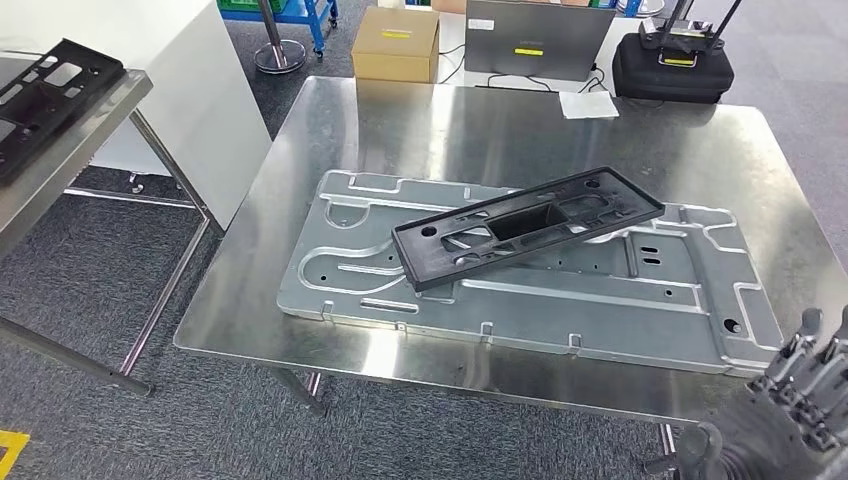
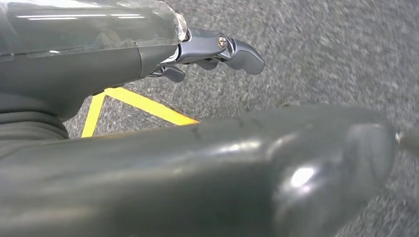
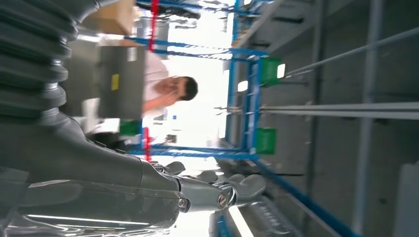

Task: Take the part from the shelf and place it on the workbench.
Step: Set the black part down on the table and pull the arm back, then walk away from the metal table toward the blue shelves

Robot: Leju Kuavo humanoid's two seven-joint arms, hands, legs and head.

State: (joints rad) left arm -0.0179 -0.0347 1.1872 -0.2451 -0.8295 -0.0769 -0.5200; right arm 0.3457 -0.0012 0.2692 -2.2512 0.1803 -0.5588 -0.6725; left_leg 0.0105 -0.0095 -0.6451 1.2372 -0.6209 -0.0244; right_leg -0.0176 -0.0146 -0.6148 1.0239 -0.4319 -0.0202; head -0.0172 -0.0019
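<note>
A long black plastic part (image 1: 527, 226) lies slanted on a stamped silver metal panel (image 1: 520, 300) on the steel workbench (image 1: 480, 130). Nothing touches it. My right hand (image 1: 805, 385) is raised at the bench's near right corner, off the panel's right end, fingers apart and holding nothing. In the right wrist view the right hand (image 3: 217, 190) has loosely bent fingers with nothing in them. My left hand (image 2: 212, 49) hangs over grey carpet, its fingers free of any object. A second black part (image 1: 45, 85) rests on the shelf's steel top at the far left.
A cardboard box (image 1: 396, 42), a grey laptop (image 1: 535, 38) and a black bag (image 1: 672, 65) stand on a white table beyond the bench. A white cabinet (image 1: 190, 80) sits between shelf and bench. Yellow floor tape (image 2: 143, 106) lies below my left hand. A person (image 3: 168, 89) sits behind the laptop.
</note>
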